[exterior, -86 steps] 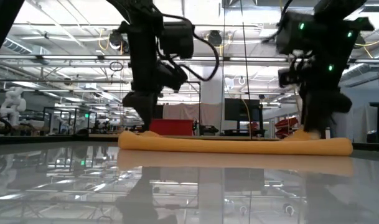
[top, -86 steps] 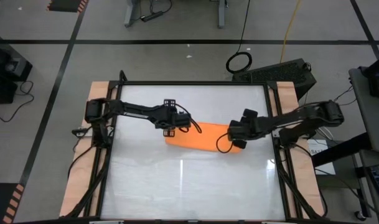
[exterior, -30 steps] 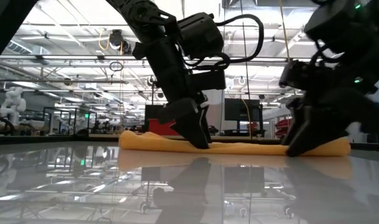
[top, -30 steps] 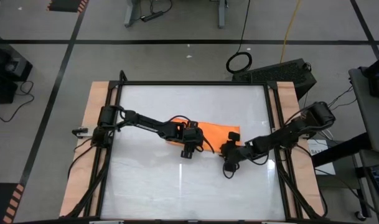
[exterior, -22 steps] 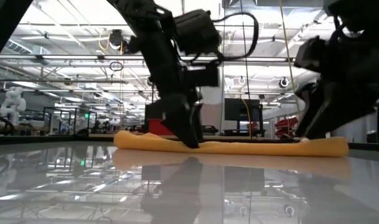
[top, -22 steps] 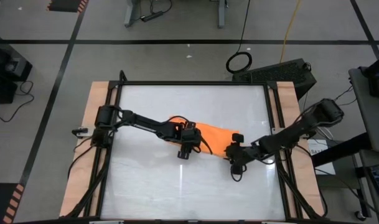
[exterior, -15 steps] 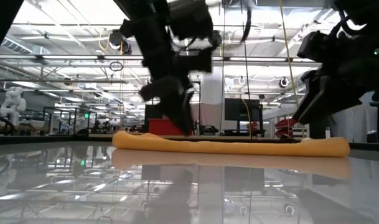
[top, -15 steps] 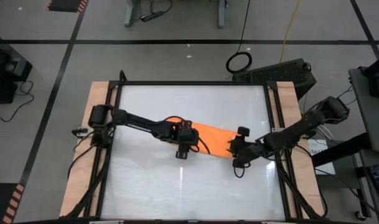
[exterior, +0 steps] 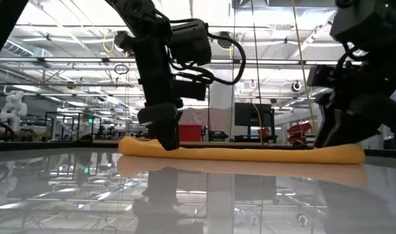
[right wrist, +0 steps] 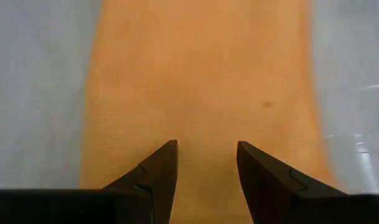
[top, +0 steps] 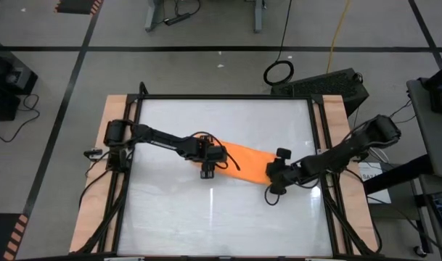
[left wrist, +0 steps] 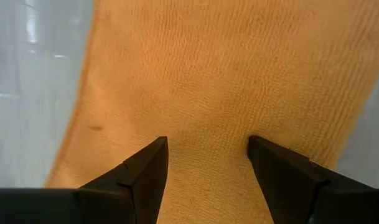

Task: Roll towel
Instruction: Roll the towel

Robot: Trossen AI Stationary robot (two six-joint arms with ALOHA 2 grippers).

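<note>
Towel [top: 244,160], a soft, light orange strip at mid-table, will likely sag and slide on the glossy surface; its near edge suits pinching. Left gripper [top: 207,171] and right gripper [top: 270,190] stand apart over it, holding nothing.

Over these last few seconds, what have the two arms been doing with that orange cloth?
Both grippers came off the towel's far edge to the middle of its width. The left gripper then slid back toward its own end; the right gripper shifted slightly at the other end. Both now sit low there with open fingers, holding nothing. The towel's left end drifted a little; it stayed a flat, narrow strip on the table.
</note>
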